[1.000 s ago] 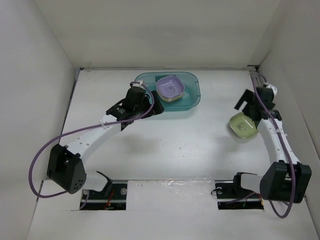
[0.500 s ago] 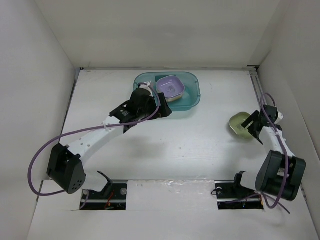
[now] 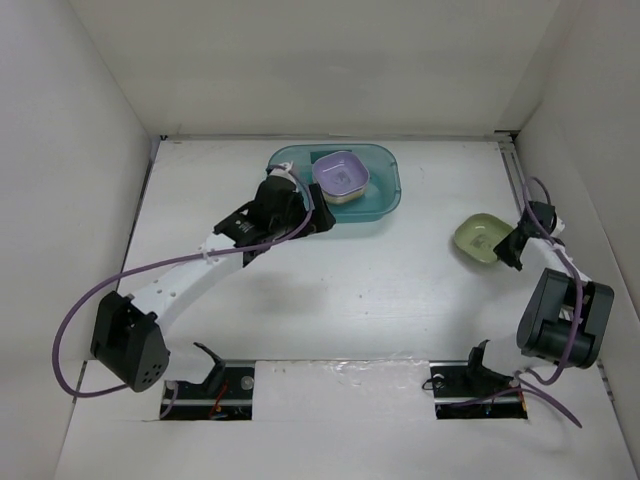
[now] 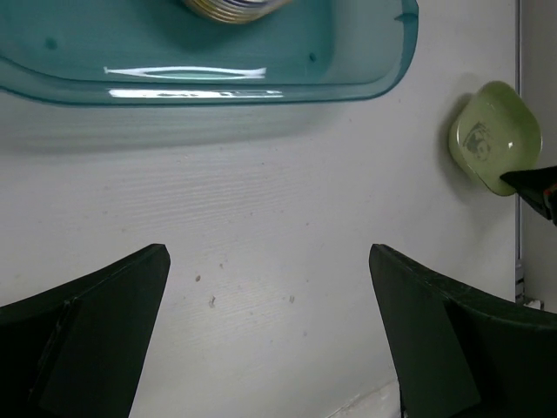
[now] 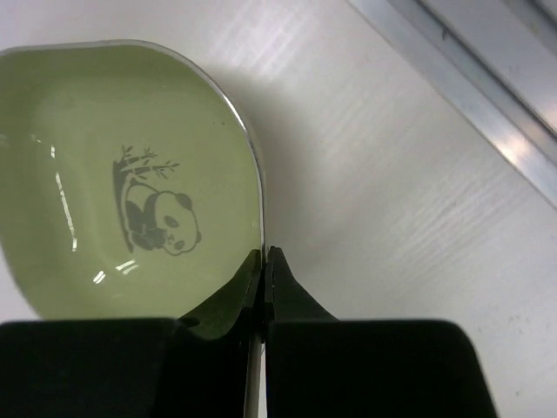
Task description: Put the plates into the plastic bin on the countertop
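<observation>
Lab booth; white walls (image 3: pixel 90 150), white countertop (image 3: pixel 350 290)

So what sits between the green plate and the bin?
Nothing: only bare countertop separates the green plate from the plastic bin, as the top view shows.

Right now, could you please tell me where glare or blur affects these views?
Left wrist: a white glare streak crosses the plastic bin wall; the left tool looks dark and soft. Right wrist: the green plate is sharp with small highlights; the right tool nearly black. Top: even light, faint shadows.
</observation>
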Controlling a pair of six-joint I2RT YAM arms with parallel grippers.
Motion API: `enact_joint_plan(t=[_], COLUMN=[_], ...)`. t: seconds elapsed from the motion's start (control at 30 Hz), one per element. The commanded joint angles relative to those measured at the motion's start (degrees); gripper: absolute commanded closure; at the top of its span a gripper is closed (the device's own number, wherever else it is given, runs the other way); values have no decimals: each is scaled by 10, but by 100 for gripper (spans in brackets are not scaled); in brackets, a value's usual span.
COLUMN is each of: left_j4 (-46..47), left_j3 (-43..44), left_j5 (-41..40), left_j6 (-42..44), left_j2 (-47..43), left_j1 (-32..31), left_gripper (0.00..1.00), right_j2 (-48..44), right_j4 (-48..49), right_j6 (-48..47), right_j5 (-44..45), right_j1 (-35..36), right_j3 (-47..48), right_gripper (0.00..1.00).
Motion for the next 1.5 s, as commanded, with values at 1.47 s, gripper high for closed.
enact_joint_plan(t=[1.47], left_j4=[-70], left_j3=[-11], left_j5=[178], left_j6=[117], left_j2=[-72], left_j1=[397], left_gripper=[0], right_j2=[548], right_j4=[-208], right_j6=[-270], right_j5=[-308], right_j1=[381], right_j3=[916], right_gripper=[82])
